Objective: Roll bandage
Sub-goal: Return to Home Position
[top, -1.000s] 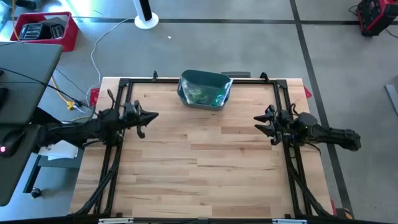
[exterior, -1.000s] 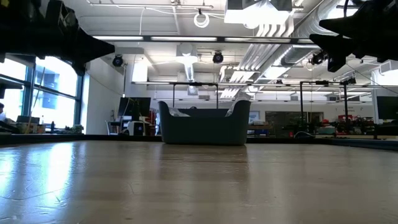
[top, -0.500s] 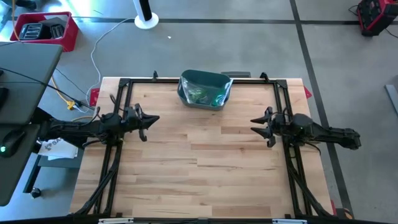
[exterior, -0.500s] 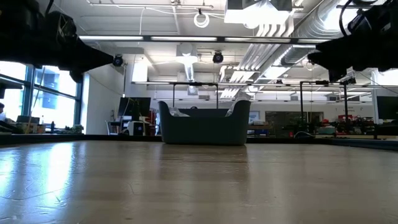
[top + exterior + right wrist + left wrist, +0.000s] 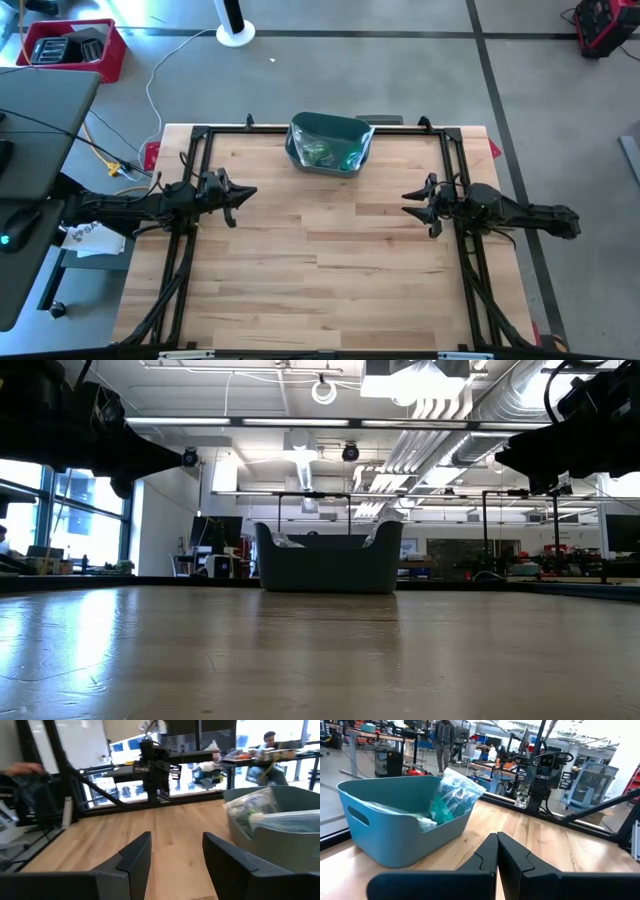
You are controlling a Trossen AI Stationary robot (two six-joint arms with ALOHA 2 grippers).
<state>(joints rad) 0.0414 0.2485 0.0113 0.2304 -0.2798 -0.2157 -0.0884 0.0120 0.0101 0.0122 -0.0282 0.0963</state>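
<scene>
Pale wooden-plank table (image 5: 320, 270), high view: the teal-blue plastic bin (image 5: 297, 152) stands at upper centre of the frame, and the transparent zip bag (image 5: 322, 153) with greenish contents lies inside it. The left gripper (image 5: 243, 192), at mid-left, has its fingers pressed together on nothing. The right gripper (image 5: 412, 200), at mid-right, has its fingers set apart and empty, and both are well apart from the bin. With the bag binned, the job reads as essentially complete, with only settling both arms into rest remaining.
</scene>
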